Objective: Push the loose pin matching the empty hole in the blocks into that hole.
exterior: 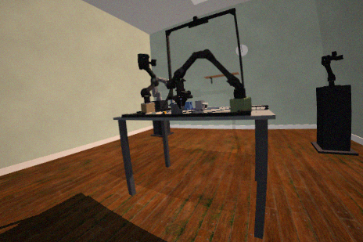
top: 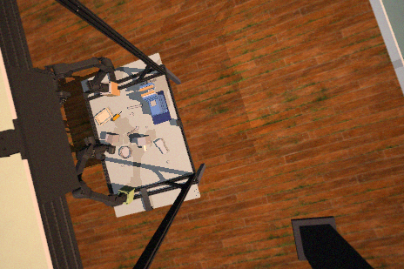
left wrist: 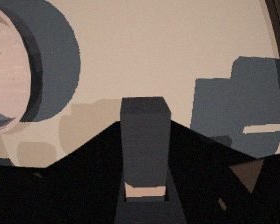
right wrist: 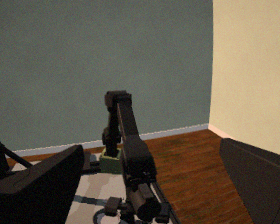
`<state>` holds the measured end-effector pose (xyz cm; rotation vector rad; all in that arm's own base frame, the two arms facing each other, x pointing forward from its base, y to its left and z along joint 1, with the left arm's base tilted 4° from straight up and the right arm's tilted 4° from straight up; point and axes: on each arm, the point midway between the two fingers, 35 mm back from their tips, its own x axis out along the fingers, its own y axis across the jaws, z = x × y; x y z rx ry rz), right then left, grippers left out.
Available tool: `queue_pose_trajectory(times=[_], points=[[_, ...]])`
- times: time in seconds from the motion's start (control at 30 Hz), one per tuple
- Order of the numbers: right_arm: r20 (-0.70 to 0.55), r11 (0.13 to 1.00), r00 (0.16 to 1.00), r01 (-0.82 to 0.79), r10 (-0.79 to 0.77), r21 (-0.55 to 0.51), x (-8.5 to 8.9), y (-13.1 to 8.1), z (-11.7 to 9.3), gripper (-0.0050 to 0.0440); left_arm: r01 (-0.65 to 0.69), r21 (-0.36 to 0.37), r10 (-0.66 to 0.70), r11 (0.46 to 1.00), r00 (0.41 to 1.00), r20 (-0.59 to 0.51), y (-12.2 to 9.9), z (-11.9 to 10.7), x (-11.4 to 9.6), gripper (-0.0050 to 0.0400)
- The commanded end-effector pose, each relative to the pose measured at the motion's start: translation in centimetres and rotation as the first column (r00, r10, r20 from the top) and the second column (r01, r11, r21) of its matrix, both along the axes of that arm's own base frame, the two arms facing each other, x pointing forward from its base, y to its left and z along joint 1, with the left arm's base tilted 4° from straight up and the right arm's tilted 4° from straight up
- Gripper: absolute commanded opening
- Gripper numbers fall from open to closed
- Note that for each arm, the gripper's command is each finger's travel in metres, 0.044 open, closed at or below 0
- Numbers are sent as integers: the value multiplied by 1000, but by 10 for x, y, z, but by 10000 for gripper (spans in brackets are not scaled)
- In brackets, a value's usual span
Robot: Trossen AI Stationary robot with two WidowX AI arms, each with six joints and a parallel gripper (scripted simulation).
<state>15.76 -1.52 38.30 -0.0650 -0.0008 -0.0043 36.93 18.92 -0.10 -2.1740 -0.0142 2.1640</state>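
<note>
Two small grey-pink blocks, one block (top: pixel 111 137) near the left gripper and another block (top: pixel 143 140) further in, stand on the table (top: pixel 174 158). No hole can be made out at this size. My left gripper (left wrist: pixel 143 128) (top: pixel 113 150) is shut on a dark grey square-sided pin (left wrist: pixel 145 145), which stands between its black fingers in the left wrist view. It is low over the table, beside the round dish. The pin's lower end and any hole under it are hidden. My right gripper is open and empty, raised high at the other arm's side.
A round pinkish dish (top: pixel 124 151) (left wrist: pixel 8 75) lies beside the left gripper. A pale tilted piece (top: pixel 161 145), a cream tray (top: pixel 104 116), a small orange item (top: pixel 117 116) and a blue container (top: pixel 161 117) are on the table. Frame posts stand at its edges.
</note>
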Motion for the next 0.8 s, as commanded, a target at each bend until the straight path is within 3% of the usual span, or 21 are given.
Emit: queue_pose_trajectory(times=[0.0, 0.77], points=[[-1, 1000, 1000, -4, 4, -1, 0, 1, 0, 400, -1, 0, 1, 1000, 1000, 7, 0, 1, 5, 0], [-1, 1000, 1000, -4, 4, -1, 0, 1, 0, 400, -1, 0, 1, 1000, 1000, 7, -1, -1, 14, 0]])
